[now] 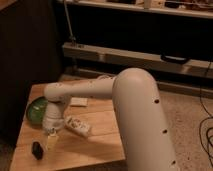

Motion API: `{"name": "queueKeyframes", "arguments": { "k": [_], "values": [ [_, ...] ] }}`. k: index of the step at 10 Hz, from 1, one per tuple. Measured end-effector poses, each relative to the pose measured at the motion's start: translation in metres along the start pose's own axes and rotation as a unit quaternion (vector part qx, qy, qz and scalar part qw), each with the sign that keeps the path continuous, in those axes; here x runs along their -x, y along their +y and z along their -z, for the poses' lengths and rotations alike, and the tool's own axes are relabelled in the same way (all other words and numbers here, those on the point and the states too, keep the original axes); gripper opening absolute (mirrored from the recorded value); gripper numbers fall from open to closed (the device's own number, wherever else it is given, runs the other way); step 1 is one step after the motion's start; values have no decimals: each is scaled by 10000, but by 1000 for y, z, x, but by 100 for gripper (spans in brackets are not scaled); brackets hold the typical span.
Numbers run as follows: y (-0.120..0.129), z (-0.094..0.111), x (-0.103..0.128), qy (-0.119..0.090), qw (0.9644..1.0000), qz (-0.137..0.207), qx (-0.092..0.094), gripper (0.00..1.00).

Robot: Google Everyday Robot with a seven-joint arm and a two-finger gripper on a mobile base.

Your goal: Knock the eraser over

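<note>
A small black eraser (37, 150) stands upright near the front left corner of the wooden table (95, 142). My white arm reaches down from the right over the table. My gripper (51, 139) hangs just right of the eraser, slightly behind it and well above the tabletop. A small gap shows between the gripper and the eraser.
A green bowl (37, 109) sits at the table's left edge behind the gripper. A white packet (78, 126) lies right of the gripper. A flat pale object (78, 102) lies further back. A dark cabinet stands left of the table, and shelving stands behind it.
</note>
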Motion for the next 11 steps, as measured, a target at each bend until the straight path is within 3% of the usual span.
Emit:
{"name": "queueKeyframes", "arguments": {
  "k": [4,5,8,11],
  "values": [
    [-33,-15,13,242,9989,-54,400,3],
    [-34,-16,23,271,9987,-10,430,3],
    [-27,-5,12,181,9996,-15,229,3],
    [-31,-5,15,177,9994,67,285,3]
  ]
}}
